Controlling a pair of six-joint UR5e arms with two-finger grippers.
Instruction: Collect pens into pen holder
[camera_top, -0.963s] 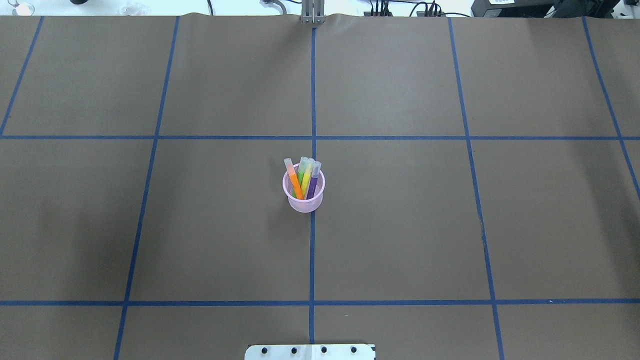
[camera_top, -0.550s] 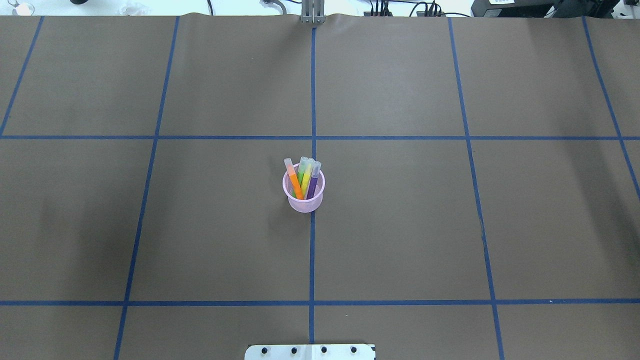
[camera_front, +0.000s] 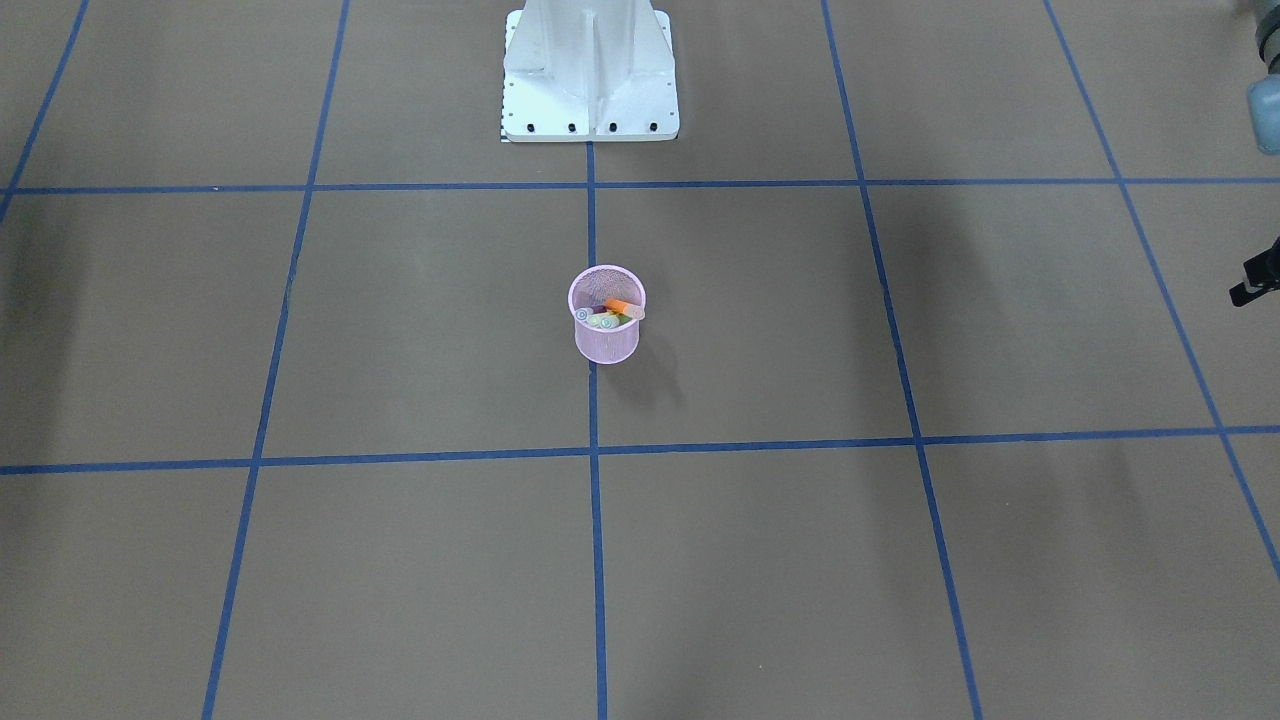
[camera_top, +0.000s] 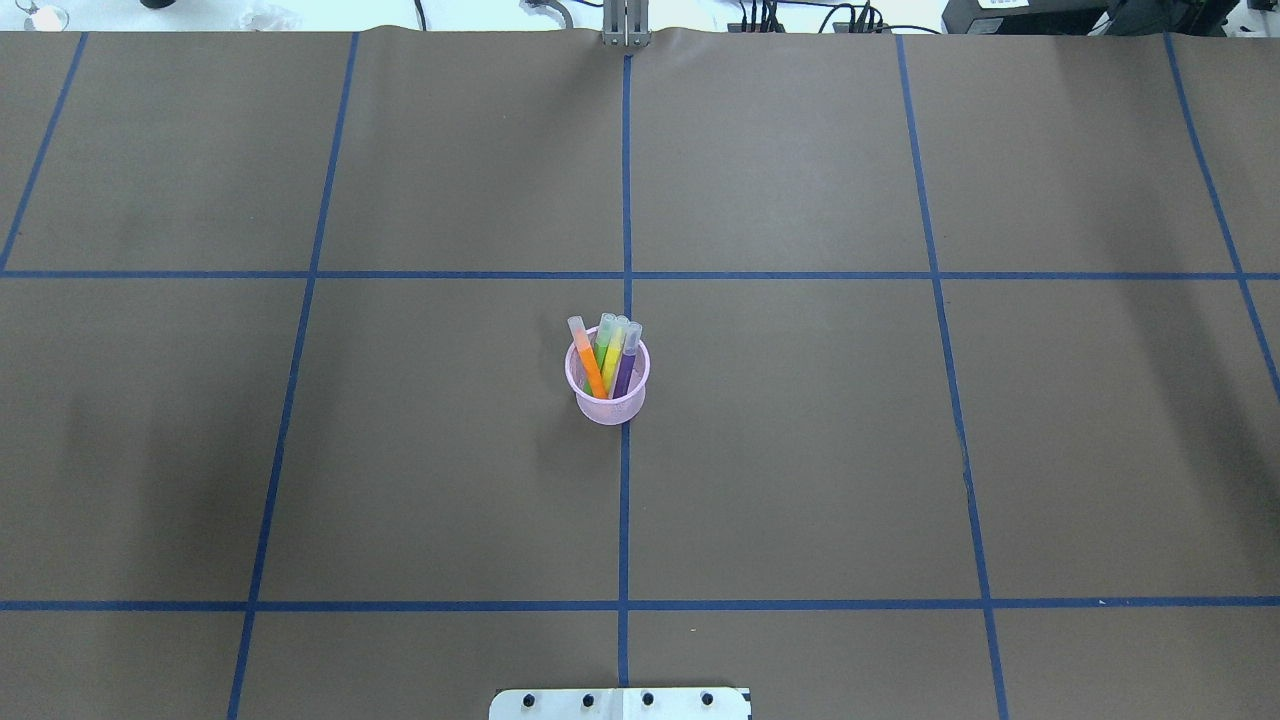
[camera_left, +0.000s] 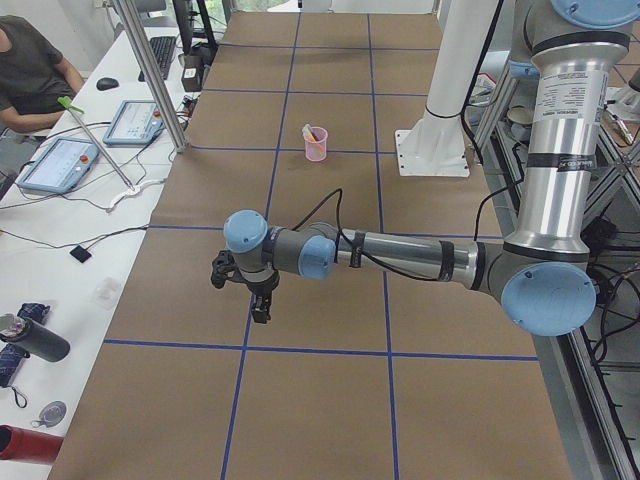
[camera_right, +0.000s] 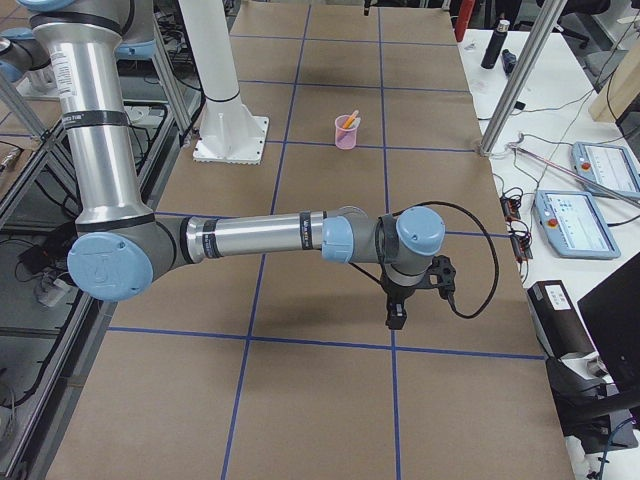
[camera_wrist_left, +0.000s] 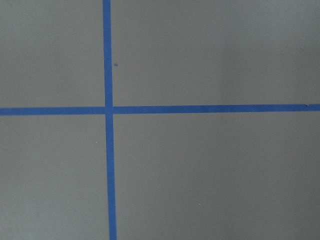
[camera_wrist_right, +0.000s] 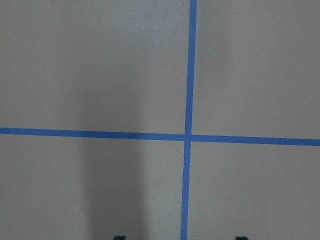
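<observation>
Jaws on the right gripper (camera_right: 397, 318) stand wide: its wrist view catches just two dark fingertips (camera_wrist_right: 118, 237) at the bottom edge, far apart, with nothing between them but brown paper and a blue tape cross (camera_wrist_right: 188, 136). On the left gripper (camera_left: 262, 308) I cannot tell; its wrist view shows only paper and tape, and the side view is not enough to judge. Both hang high over the table (camera_top: 800, 450), one toward each end, and both well apart from the work.

And the work, I see, is in the cup. The pink mesh pen holder (camera_top: 607, 395) stands upright near the middle of the table, right on the centre tape line. All four pens are inside it: the orange pen (camera_top: 590, 370) on the left, then the green pen (camera_top: 602, 348), the yellow pen (camera_top: 616, 350) and the purple pen (camera_top: 626, 368), leaning away from the robot with pale caps poking above the rim. From the operators' side I only make out cap ends and a bit of orange.
</observation>
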